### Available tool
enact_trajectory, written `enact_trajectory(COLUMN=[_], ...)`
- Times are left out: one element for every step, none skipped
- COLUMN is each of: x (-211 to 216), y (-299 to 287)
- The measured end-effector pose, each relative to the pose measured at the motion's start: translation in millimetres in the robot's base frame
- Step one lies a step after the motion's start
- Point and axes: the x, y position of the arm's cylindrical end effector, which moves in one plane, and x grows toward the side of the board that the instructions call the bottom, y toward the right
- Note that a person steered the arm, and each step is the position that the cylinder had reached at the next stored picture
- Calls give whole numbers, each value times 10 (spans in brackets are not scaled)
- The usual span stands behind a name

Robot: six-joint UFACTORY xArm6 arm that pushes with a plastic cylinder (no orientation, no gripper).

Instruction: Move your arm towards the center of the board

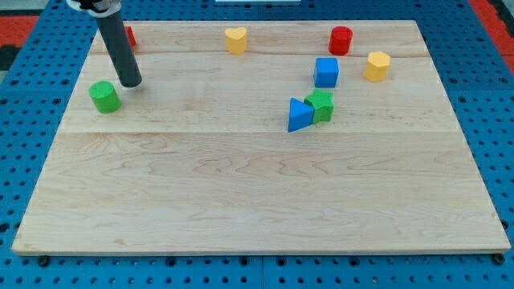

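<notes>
My tip (131, 83) rests on the wooden board (241, 185) near the view's upper left. It stands just right of and slightly above a green cylinder (104, 96), a small gap apart. A red block (129, 36) is mostly hidden behind the rod. A yellow heart-shaped block (235, 39) lies at the top centre. A red cylinder (340, 39), a yellow hexagonal block (376, 66) and a blue cube (326, 72) lie at the upper right. A blue triangular block (299, 116) touches a green star-like block (321, 106) right of centre.
The board lies on a blue perforated table (482, 96) that shows all around its edges.
</notes>
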Motion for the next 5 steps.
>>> enact_trajectory(x=[112,373,391,253,-35], y=[-631,-704,-744,-967,-906])
